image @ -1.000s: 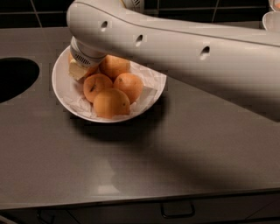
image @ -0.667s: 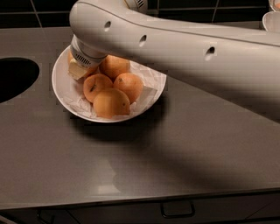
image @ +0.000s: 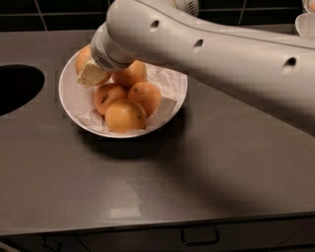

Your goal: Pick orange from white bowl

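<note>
The gripper (image: 91,74) is seen at the back left of the white bowl (image: 70,101), right beside the orange (image: 82,55). Whether it is gripping cannot be told. Four other oranges (image: 125,116) are piled in the bowl.

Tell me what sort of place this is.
Probably a kitchen: dark counter with a drawer handle below, tiled wall behind, white bowl of oranges. The gripper is over the bowl's back left.
</note>
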Action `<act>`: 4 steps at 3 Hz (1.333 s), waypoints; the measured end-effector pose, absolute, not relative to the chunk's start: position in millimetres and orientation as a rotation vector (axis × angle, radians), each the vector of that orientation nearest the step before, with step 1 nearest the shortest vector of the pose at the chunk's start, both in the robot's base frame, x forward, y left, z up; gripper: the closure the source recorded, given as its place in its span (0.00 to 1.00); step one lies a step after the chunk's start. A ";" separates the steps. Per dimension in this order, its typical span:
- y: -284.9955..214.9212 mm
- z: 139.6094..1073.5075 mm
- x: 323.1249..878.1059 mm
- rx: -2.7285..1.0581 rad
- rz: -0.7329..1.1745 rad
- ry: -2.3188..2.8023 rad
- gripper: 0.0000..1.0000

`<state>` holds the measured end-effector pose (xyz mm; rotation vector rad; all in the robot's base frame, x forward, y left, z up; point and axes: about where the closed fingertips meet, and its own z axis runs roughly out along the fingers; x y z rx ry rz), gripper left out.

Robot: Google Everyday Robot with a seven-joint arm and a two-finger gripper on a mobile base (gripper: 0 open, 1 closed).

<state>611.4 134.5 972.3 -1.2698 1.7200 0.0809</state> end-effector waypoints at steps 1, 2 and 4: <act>123.6 996.7 602.8 -1.229 0.096 1.652 1.00; 118.1 1010.3 597.9 -1.206 0.104 1.615 1.00; 113.4 1049.5 588.2 -1.178 0.092 1.507 1.00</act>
